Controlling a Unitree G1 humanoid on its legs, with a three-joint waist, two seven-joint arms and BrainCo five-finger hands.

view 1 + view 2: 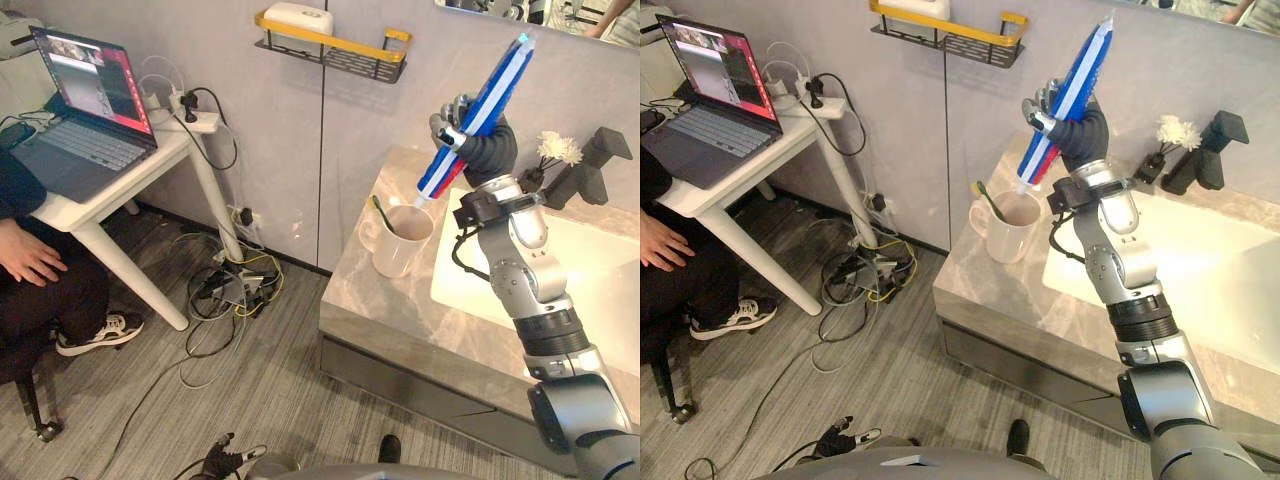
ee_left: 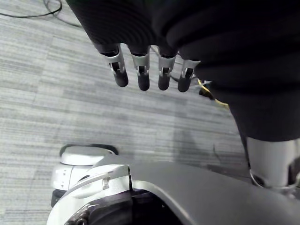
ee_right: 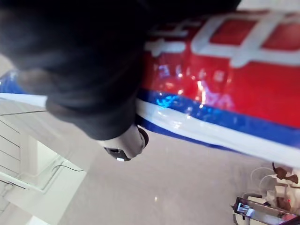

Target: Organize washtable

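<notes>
The left hand (image 2: 142, 75) hangs lowest and closest, its fingers straight and loosely side by side above the grey striped carpet (image 2: 56, 108). It holds nothing and sits well below and left of the white ceramic mug (image 1: 400, 250). A tangle of black, white and yellow cables (image 1: 225, 290) lies on the floor left of the mug, by the leg of a white table (image 1: 95, 205). The mug stands on the grey marbled washtable counter (image 1: 370, 305), near its left edge, with a thin green-handled stick (image 1: 381, 212) leaning inside it. Right of the mug is the white sink basin (image 1: 600, 270). Above the mug, the right hand (image 1: 460, 130) has its fingers curled round a long red, white and blue toothpaste tube (image 1: 492, 95). The tube slants with its white cap down, just over the mug's mouth, and its crimped end up to the right. Behind and right of the mug stands a black faucet (image 1: 590, 165). On the wall above and left of the mug hangs a black wire shelf (image 1: 335, 48) with a yellow rail.
</notes>
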